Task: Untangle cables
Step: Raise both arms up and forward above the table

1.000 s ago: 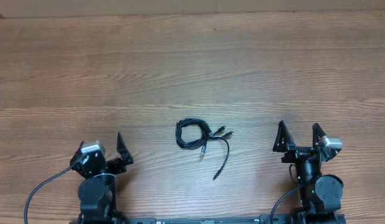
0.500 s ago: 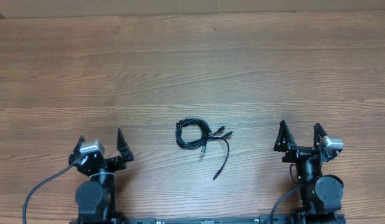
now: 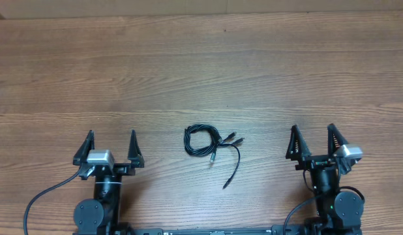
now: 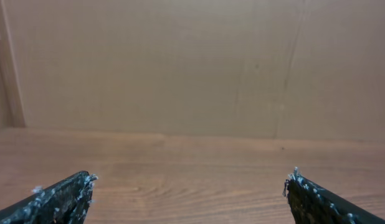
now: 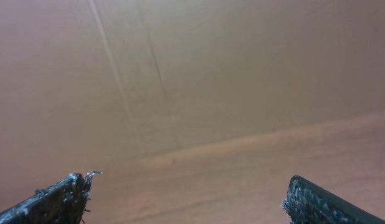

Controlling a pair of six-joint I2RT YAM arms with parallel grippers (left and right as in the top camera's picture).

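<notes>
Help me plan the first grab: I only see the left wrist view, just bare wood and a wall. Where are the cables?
Observer: The cables lie coiled on the table, off to the right of the left gripper.
Operator: Is the right gripper touching them?
Observer: No. The right gripper is open and empty, apart from them on the other side.
Operator: Any loose ends?
Observer: One end trails out of the coil toward the robot's edge of the table.

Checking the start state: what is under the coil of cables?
Only the wooden table; the cables lie on it, wood showing through the loop. Which cord lies under which inside the coil is too small to tell.
</notes>
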